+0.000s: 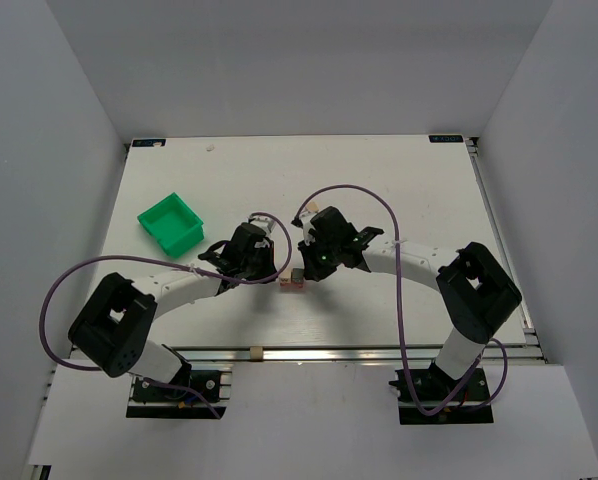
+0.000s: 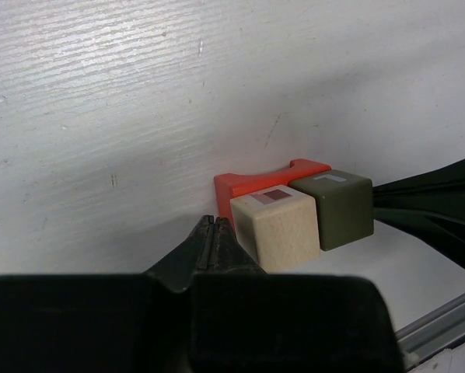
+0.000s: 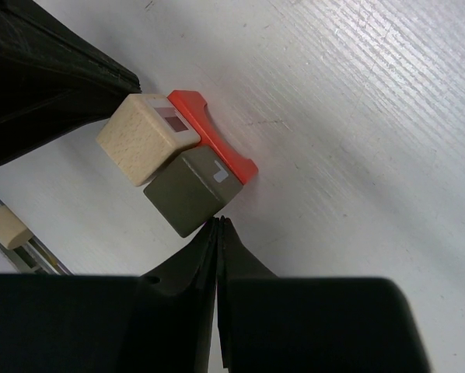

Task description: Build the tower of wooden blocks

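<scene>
The beige cube and grey cube touch the red block on the table; left gripper and right gripper, both pressed together and empty beside that block, should spread wide before pinching a cube squarely.

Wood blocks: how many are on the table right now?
4, three of them clustered together: a red-orange block, with a beige cube and a grey-brown cube side by side against it; a tan block is farther back beside the right gripper. A pale piece on the near rail may be a fifth.
</scene>
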Controlling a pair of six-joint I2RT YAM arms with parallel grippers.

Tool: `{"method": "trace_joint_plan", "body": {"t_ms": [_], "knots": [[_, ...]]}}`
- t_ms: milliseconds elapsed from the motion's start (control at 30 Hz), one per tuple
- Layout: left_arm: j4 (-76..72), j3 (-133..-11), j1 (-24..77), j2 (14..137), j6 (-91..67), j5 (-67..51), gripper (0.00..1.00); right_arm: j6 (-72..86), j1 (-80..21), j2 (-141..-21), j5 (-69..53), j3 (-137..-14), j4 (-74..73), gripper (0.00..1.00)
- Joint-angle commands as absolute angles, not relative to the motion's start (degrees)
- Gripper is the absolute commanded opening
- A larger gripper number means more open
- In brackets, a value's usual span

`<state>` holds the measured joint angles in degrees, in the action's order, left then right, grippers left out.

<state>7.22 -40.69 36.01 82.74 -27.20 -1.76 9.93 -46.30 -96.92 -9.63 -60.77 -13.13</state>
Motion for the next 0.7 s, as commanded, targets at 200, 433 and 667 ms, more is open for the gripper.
{"method": "trace_joint_plan", "body": {"t_ms": [200, 433, 667], "knots": [[6.15, -42.98, 35.68, 83.06, -25.93, -2.19, 0.0, 9.49, -46.76, -97.47, -11.25, -63.55, -12.57, 0.06], [5.98, -43.24, 35.86, 83.32, -25.49, -2.37, 0.0, 9.32, -46.76, -97.47, -10.99, -63.72, -12.66, 0.07], [6.33, -43.24, 35.6, 83.15, -25.49, -1.76, 0.0, 10.11, -46.67, -95.9, -8.36, -63.02, -13.01, 0.08]]}}
